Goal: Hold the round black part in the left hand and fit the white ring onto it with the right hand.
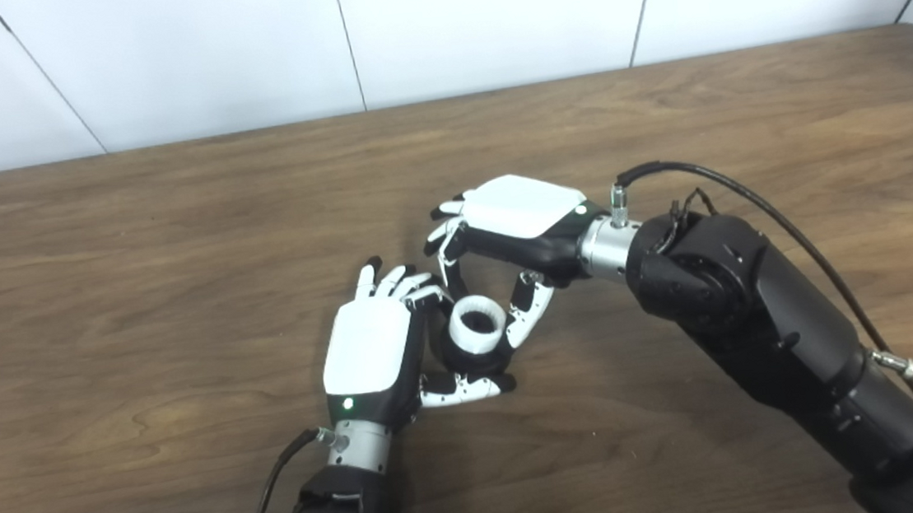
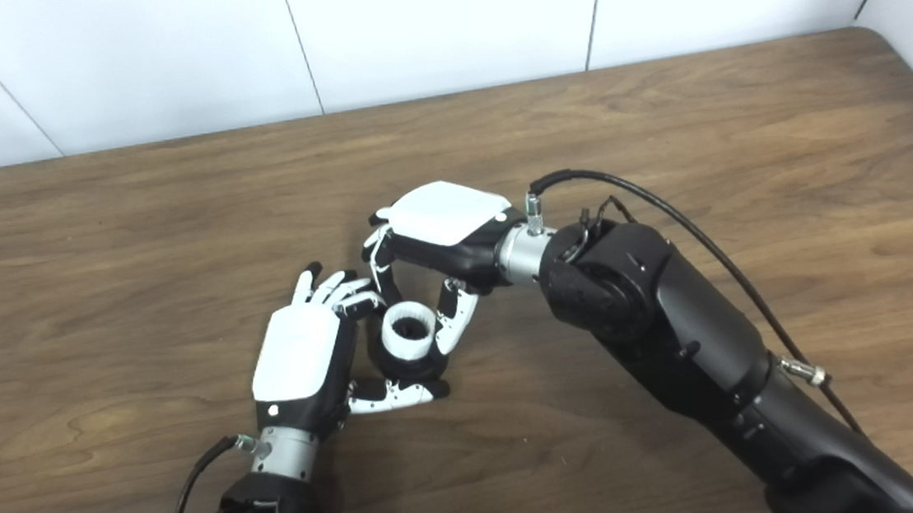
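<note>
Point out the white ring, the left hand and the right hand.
white ring point(image 1: 477, 323), left eye view, on its outer wall.
left hand point(image 1: 368, 348), left eye view, on its white back cover.
right hand point(image 2: 444, 212), right eye view, on its white back cover.

Wooden table against a white panelled wall.
A brown wood-grain table point(image 1: 173, 232) fills most of the view, its far edge running along a white wall point(image 1: 485, 14) split by thin dark vertical seams. The table's far right corner is rounded. Even, soft light falls across it, with a faint sheen on the tabletop.
</note>
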